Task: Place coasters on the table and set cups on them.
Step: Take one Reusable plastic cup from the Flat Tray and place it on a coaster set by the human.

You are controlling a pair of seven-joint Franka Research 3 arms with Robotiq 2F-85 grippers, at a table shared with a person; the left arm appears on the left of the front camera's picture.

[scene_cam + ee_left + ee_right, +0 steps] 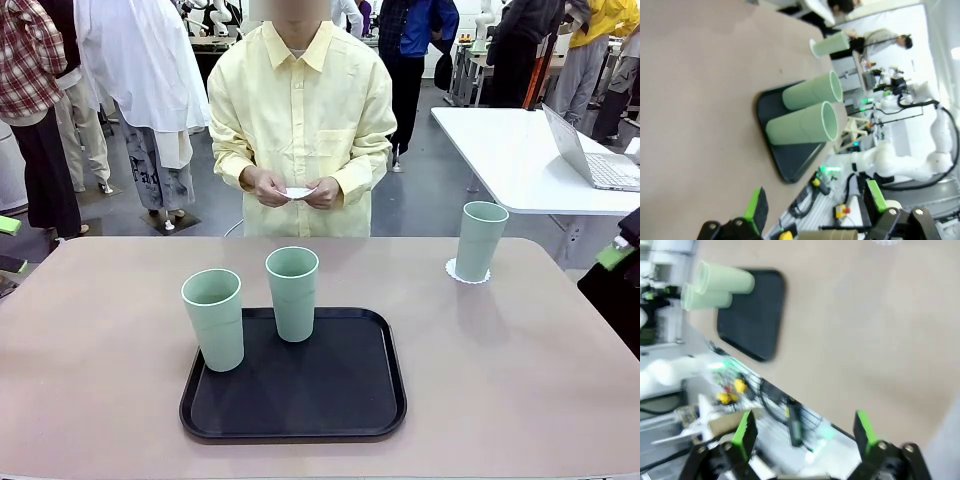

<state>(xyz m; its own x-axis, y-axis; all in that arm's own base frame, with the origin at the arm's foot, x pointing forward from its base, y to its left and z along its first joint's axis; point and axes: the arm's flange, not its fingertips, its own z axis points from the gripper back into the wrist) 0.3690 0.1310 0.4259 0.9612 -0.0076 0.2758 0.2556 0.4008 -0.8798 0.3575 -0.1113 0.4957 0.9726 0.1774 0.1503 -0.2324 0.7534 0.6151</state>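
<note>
The left gripper (816, 205) had its 2 green-padded black fingers spread apart, holding nothing. The right gripper (805, 435) was likewise spread and empty. Beyond them, 2 smooth, tapering mint-green cups, the nearer one (213, 318) and the farther one (292, 292), stood upright on the black rounded-square tray (300, 390). A 3rd cup (480, 240) stood on a scalloped white coaster (451, 270) on the matte beige table (100, 350), at its far right. The person's hands (265, 187) held another thin white disc (298, 192).

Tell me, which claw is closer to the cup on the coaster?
Right. The right claw hangs just past the table edge beside that cup; the left claw is across the table.
</note>
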